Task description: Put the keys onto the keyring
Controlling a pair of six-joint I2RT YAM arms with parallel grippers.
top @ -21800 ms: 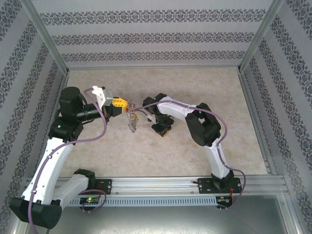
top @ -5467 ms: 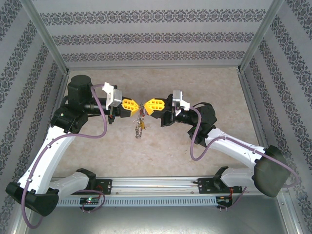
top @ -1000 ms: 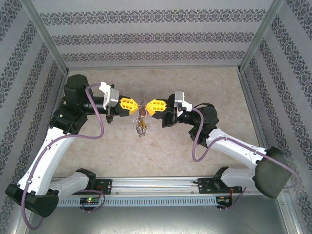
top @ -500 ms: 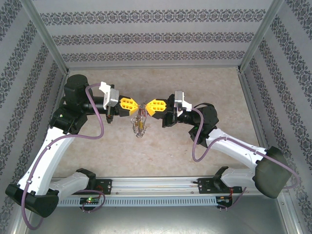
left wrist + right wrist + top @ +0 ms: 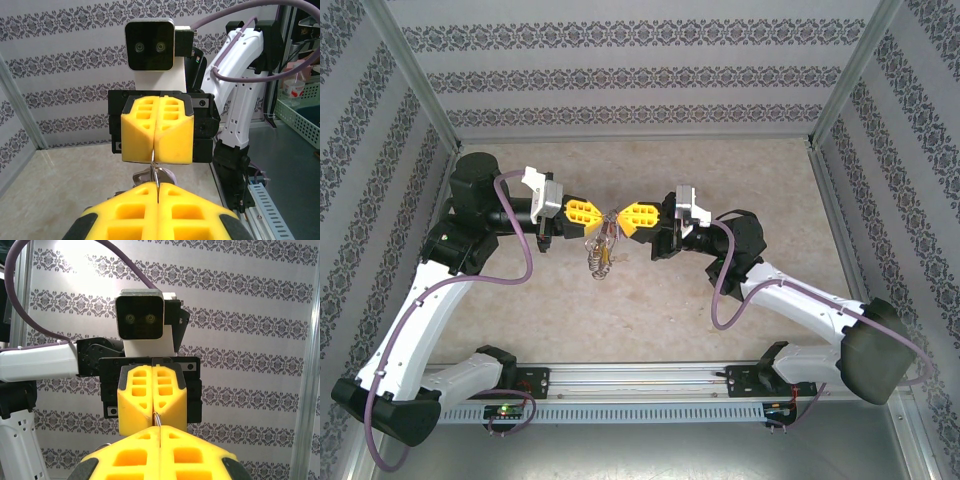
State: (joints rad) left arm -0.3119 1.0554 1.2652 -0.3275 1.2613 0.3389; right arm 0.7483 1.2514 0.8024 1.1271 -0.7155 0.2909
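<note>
The left end effector and the right end effector meet tip to tip above the middle of the beige desk, their yellow fingers pressed together with no gap along either seam. Between them is the keyring, a thin grey wire. In the left wrist view it leaves the bottom of the right end effector's seam and drops into the seam of the left one, so both are clamped on it. The right wrist view shows the same thing from the other side, with a small arc of wire sitting at the seam of the facing left fingers. From the top, the keys hang as a small silvery bunch just below the two tips, clear of the desk and slightly towards the left arm's side. They are too small to tell one from another. A purple cable loops off each wrist. Grey wallpaper with bands of dark ornament covers the walls; it carries pattern, not lettering. Past the right arm in the left wrist view, a white container with a red label stands beside a pale green basket, and the writing on the label is too blurred to read.
</note>
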